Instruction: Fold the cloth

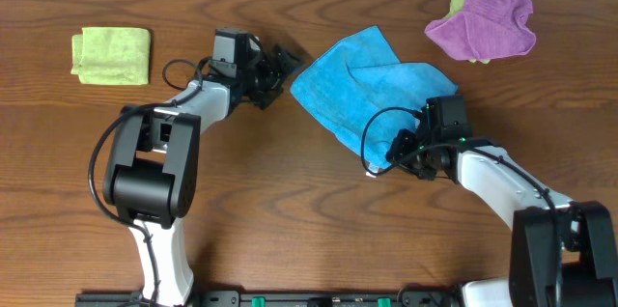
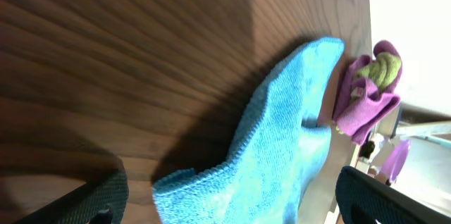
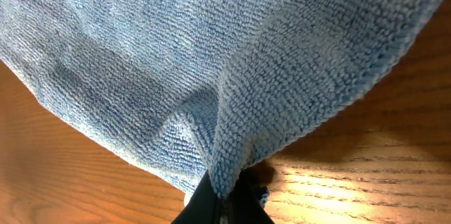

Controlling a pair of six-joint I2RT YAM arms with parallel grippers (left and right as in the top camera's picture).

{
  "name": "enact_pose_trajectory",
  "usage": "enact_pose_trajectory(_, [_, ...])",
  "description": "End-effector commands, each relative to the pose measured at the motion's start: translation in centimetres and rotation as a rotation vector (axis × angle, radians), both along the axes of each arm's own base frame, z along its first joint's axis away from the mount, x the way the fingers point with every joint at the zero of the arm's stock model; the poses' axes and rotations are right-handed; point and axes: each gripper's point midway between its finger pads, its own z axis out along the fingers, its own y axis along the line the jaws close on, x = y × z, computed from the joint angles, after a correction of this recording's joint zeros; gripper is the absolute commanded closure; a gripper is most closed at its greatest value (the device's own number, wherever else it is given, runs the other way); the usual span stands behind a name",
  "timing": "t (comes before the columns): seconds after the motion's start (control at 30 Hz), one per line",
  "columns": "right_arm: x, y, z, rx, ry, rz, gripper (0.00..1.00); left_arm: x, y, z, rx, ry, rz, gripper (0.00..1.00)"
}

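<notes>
A blue cloth (image 1: 362, 85) lies partly folded in the middle of the table. My right gripper (image 1: 398, 149) is shut on its lower corner and pinches a fold of it, seen close up in the right wrist view (image 3: 232, 111). My left gripper (image 1: 283, 66) is open at the cloth's left corner. In the left wrist view the blue cloth (image 2: 268, 160) lies between the two spread fingers (image 2: 229, 203), not gripped.
A folded yellow-green cloth (image 1: 111, 54) lies at the far left. A crumpled purple cloth (image 1: 486, 23) with a yellow-green one under it lies at the far right, also in the left wrist view (image 2: 366, 90). The table's far edge runs just behind them.
</notes>
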Motion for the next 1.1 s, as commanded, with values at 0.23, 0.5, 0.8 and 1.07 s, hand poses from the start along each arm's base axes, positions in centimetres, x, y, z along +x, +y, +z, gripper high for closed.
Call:
enact_pose_trajectory(0.23, [-0.4,0.3,-0.3,0.006,0.019,-0.002,0.99,-1.2,-1.9,-3.0,-0.003,0.054,-0.066,0.07])
enact_pose_trajectory(0.5, [-0.4,0.3,-0.3,0.006,0.019,-0.002,0.99,-1.6,-2.5,-3.2,-0.002,0.058,-0.080,0.82])
enact_pose_trajectory(0.8, [-0.5,0.7,-0.1,0.034,0.021,0.008,0.99,-1.8,-2.8,-3.2,-0.008,0.055,-0.098,0.94])
enact_pose_trajectory(1.07, [-2.8,0.9,0.3,0.059,0.112,0.032,0.99,-1.0,1.4,-1.1,-0.071,0.015,-0.125,0.94])
